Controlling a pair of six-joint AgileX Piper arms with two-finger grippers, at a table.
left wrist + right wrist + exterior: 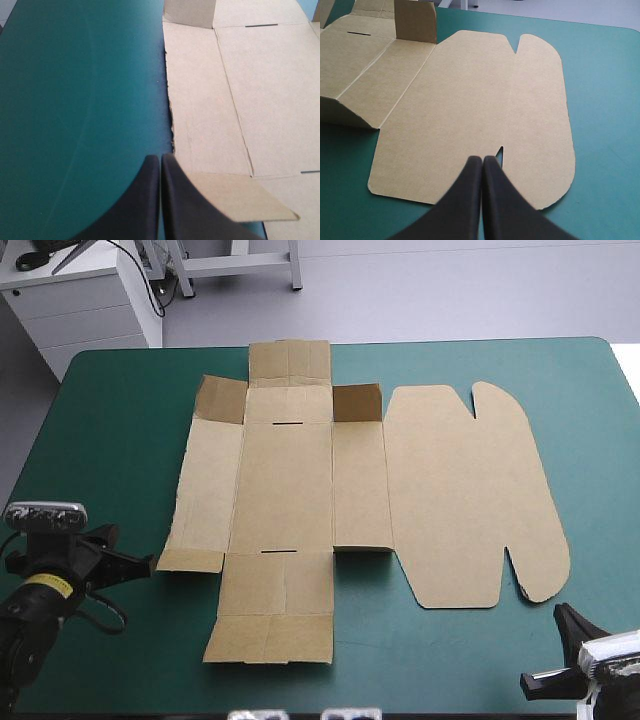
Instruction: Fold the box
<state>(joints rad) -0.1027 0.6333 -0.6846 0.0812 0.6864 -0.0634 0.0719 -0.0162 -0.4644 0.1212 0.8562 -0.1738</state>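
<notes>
The brown box lies as a cut sheet, nearly flat, in the middle of the teal-green table. Small corner flaps at its far side stand partly raised. The rounded lid panel lies flat to the right. My left gripper is shut, raised at the front left, its tip just short of the box's left edge, with a small corner flap beside its fingers. My right gripper is shut at the front right, pointing at the lid's near edge. Neither holds anything.
A white cabinet and a metal frame stand beyond the table's far edge. Bare teal-green cover lies to the left of the box and along the right edge.
</notes>
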